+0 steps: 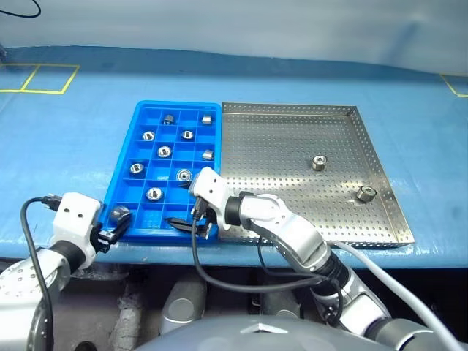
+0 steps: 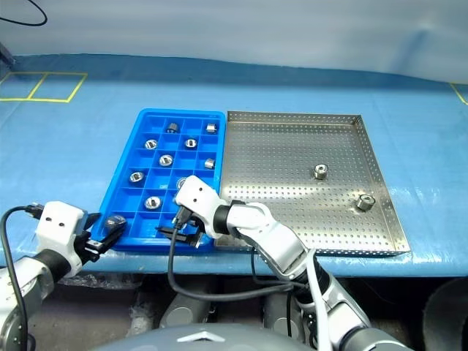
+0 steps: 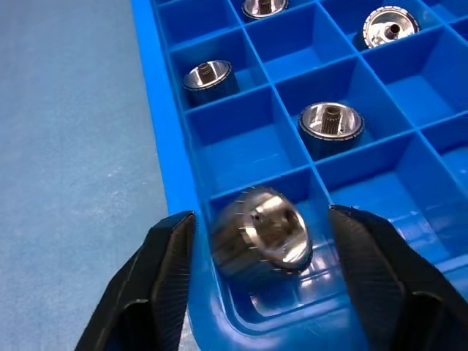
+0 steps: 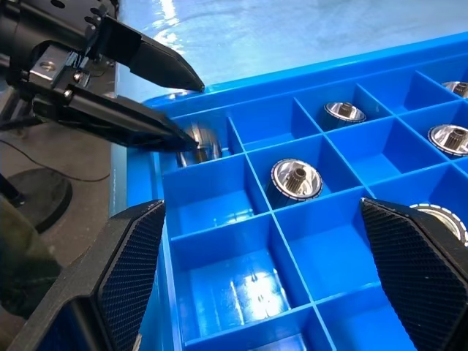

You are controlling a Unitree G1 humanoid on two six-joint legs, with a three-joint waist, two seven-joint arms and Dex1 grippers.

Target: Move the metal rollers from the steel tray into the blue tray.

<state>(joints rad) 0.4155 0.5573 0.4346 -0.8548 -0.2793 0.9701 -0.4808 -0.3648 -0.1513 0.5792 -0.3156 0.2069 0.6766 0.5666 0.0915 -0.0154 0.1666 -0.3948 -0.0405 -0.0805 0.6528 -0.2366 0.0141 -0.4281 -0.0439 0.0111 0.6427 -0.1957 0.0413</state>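
Blue and silver on blue

Bright blue gridded tray; silver perforated steel tray; shiny silver rollers, dark-centred; light blue table with yellow lines.
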